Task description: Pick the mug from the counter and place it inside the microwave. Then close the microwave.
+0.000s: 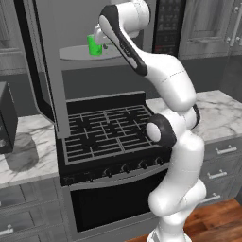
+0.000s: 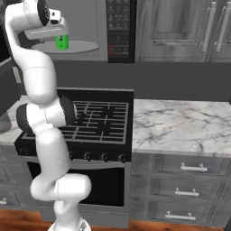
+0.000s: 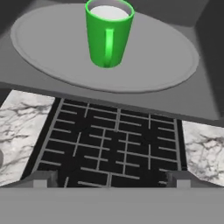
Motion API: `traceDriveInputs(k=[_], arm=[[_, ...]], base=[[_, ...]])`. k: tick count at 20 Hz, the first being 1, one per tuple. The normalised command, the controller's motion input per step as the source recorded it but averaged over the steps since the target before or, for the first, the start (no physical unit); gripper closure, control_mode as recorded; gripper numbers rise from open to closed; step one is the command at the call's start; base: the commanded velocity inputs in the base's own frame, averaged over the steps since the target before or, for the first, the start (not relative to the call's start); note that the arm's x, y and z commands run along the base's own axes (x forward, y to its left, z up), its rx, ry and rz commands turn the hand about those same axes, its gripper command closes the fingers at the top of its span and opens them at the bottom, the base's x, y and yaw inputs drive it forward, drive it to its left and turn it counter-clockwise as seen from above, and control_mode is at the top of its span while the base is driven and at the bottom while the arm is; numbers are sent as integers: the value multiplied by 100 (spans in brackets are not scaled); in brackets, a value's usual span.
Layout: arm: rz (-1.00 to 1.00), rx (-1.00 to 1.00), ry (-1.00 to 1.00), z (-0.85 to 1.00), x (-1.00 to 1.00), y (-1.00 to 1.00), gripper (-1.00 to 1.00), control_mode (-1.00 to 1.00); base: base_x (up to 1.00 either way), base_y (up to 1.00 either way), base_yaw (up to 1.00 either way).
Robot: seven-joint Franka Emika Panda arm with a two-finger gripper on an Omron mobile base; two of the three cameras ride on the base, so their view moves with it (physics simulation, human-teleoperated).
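The green mug [image 3: 108,35] stands upright on the round grey turntable [image 3: 52,48] inside the microwave [image 1: 166,26], its handle turned toward the hand camera. Both base views show the mug [image 1: 94,46] [image 2: 62,42] in the grey cavity. My gripper [image 3: 109,179] is open, its fingertips [image 3: 40,179] spread wide and drawn back from the mug, with nothing between them. The hand [image 1: 100,34] hangs just at the cavity's mouth. To the left, the microwave's black door [image 1: 45,71] hangs swung open. The marbled counter [image 2: 180,122] lies on both sides of the stove.
A black gas stove [image 1: 108,127] sits directly below the microwave. A grey marbled jar [image 1: 21,153] and a dark box [image 1: 7,118] stand on the left counter. Dark drawers with silver handles [image 2: 194,169] run under the right counter.
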Motion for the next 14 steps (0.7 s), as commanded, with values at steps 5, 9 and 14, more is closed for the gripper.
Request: traceDriveInputs(k=[5,9,14], arm=[[0,2,-7,-31,-85,-36,-100,-100],[0,0,0,-47,-64,-31,-100,-100],[0,0,-5,-36,-45,-17,-100,-100]], base=[[0,0,0],[0,0,0],[0,0,0]])
